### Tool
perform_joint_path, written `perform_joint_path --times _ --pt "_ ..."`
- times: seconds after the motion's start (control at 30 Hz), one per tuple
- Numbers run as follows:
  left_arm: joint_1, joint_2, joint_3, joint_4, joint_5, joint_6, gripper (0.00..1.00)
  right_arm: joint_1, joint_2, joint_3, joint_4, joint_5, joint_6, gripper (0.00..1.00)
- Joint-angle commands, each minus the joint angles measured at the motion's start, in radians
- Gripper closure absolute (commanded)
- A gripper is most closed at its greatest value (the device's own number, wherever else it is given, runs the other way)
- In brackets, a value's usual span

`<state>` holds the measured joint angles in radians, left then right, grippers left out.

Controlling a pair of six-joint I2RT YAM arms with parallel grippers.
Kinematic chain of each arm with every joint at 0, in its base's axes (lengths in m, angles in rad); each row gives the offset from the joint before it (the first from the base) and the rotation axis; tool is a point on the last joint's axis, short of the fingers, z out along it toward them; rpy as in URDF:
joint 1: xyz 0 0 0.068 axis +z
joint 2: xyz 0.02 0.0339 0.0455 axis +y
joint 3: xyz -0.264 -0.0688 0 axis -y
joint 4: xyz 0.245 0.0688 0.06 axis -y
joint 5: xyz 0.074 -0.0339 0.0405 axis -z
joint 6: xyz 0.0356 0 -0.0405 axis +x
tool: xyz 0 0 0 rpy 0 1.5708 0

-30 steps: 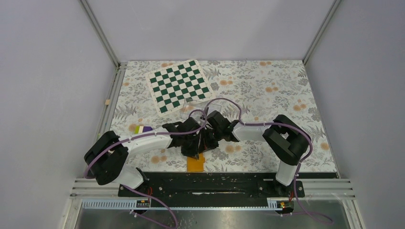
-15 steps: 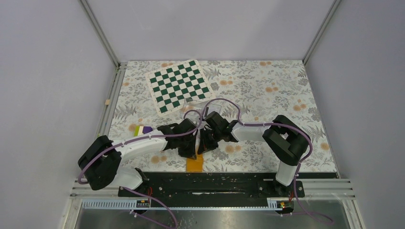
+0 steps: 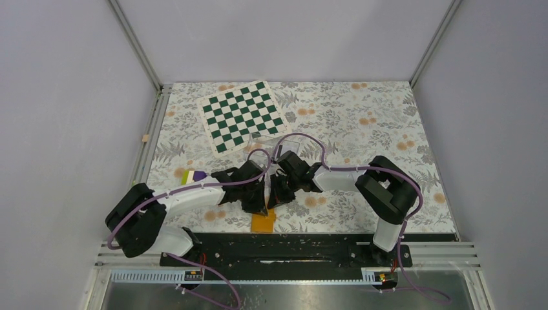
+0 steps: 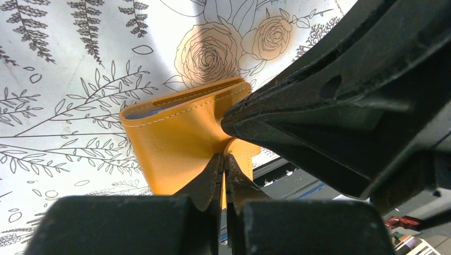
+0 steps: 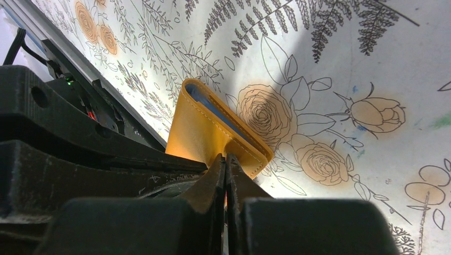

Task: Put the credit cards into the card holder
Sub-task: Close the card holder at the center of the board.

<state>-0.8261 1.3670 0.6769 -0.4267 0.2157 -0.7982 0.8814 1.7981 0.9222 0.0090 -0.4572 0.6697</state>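
The card holder [image 3: 263,223] is a small orange folding wallet near the table's front edge. Its light blue inside [image 5: 213,110] shows along one edge in the right wrist view. My left gripper [image 4: 224,159] is shut on one orange flap [image 4: 175,143]. My right gripper [image 5: 225,159] is shut on the other flap [image 5: 205,133] from the opposite side. Both grippers meet over the holder in the top view, left [image 3: 255,197] and right [image 3: 279,192]. Small flat purple, yellow and white pieces [image 3: 192,175], possibly cards, lie to the left.
A green and white chessboard [image 3: 242,115] lies at the back left. A clear plastic box [image 3: 271,142] stands just behind the grippers. The black base rail [image 3: 284,245] runs along the front edge, close to the holder.
My left arm's elbow has swung left and its gripper has stayed close to the right gripper. The holder stays by the front edge, both grippers still on it.
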Motion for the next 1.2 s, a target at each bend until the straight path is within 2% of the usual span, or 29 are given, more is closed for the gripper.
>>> perform_joint_path --times 0.0,0.6,1.17 --pt "0.009 0.019 -0.016 0.029 0.023 -0.014 1.00 0.015 0.016 0.004 -0.067 0.017 -0.032 1.00" --pt "0.008 -0.037 -0.002 -0.096 -0.013 -0.027 1.00 0.017 0.022 0.006 -0.069 0.012 -0.031 1.00" --pt "0.015 -0.022 0.009 -0.064 -0.036 -0.006 1.00 0.016 0.023 0.006 -0.065 -0.001 -0.035 1.00"
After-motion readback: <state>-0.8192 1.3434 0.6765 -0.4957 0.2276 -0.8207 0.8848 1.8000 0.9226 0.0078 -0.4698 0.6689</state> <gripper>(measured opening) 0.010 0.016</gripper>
